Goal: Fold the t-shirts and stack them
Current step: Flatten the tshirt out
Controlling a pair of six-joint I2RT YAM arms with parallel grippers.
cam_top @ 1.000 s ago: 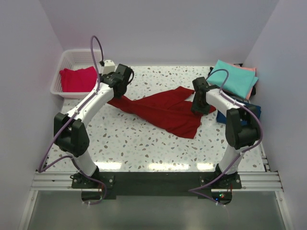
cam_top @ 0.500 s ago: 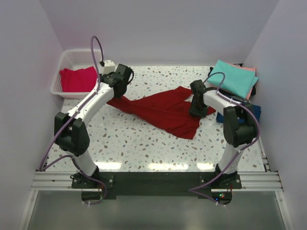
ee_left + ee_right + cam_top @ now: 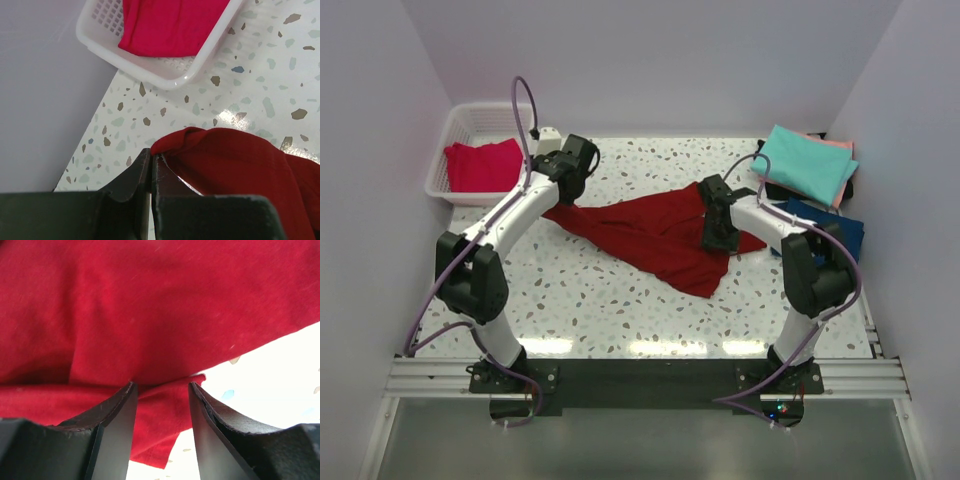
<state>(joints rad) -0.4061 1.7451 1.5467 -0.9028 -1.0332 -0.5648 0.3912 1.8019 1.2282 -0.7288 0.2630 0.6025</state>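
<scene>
**Left pincer (image 3: 151, 155) clamped, right pincer (image 3: 161, 387) partly open**

Left pincer is pinched shut on a bunched edge of the large dark red soft cloth t-shirt (image 3: 650, 235). The shirt lies crumpled across the middle of the speckled terrazzo-look table (image 3: 620, 310), its left end near the white lattice plastic basket (image 3: 445, 170). Right pincer stands partly open and grips nothing; a fold of that shirt shows between its fingers.

Over the last second the right arm has slid inward from the shirt's right edge to over its body. The cloth's near corner has shifted left with it (the left hold has not budged). I judge the shirt is being spread out and folding has not begun.

Hard to tell are whether the right fingertips touch the cloth, and where collar and sleeves lie. The salmon pink shirt (image 3: 840, 145) is nearly hidden beneath the folded teal shirt (image 3: 810, 165) at far right. The navy shirt (image 3: 825, 225) sits partly behind the right arm.
</scene>
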